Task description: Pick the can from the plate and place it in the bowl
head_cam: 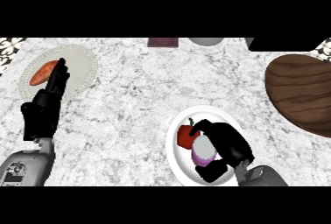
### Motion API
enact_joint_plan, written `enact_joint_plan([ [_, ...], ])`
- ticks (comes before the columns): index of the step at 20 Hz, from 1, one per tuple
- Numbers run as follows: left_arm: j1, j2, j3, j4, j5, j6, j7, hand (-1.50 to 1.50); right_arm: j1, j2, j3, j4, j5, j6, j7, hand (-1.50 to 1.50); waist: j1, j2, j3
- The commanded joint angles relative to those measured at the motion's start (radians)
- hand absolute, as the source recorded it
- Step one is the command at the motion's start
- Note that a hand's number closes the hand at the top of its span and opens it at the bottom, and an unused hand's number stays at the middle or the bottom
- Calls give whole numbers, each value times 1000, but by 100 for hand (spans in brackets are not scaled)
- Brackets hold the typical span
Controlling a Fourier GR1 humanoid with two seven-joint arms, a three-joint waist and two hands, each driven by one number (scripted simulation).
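A can point(205, 148) with a pale top and purple side lies tilted on the white plate point(179, 168) at the lower middle. My right hand point(230, 142) is curled round the can, fingers over its far side and thumb under its near side. A red pepper point(187, 136) sits on the same plate, just left of the can and touching my fingertips. The wooden bowl point(301, 94) stands at the right edge, apart from the plate. My left hand point(43, 109) rests open at the left, fingers up.
A second pale plate point(79, 65) at the upper left carries an orange sweet potato point(44, 72), partly behind my left fingers. Along the back edge are a dark red object point(161, 42), a grey round object point(205, 41) and a black object point(284, 44).
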Motion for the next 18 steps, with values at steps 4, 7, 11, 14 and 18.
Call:
enact_joint_plan([
  [4, 13, -30, 31, 46, -20, -27, -69, 0, 42, 18, -48, -13, 39, 14, -102, 150, 1, 9, 4],
  [7, -33, -14, 25, -28, -32, -30, 66, 0, 99, 28, 29, -189, 98, 10, -15, 150, -3, 7, 4],
  [11, 59, -29, 24, -53, -13, -49, 10, 0, 23, 217, 160, -59, 261, -82, 155, 150, 10, 7, 4],
  [14, 3, -27, 46, -8, -13, -45, -12, 0, -41, 221, 281, 21, 245, -220, 279, 150, 11, 9, 4],
  [18, 26, -25, 45, -15, -21, -47, -24, 0, -10, 223, 306, -179, 221, -367, 376, 150, 2, 5, 4],
])
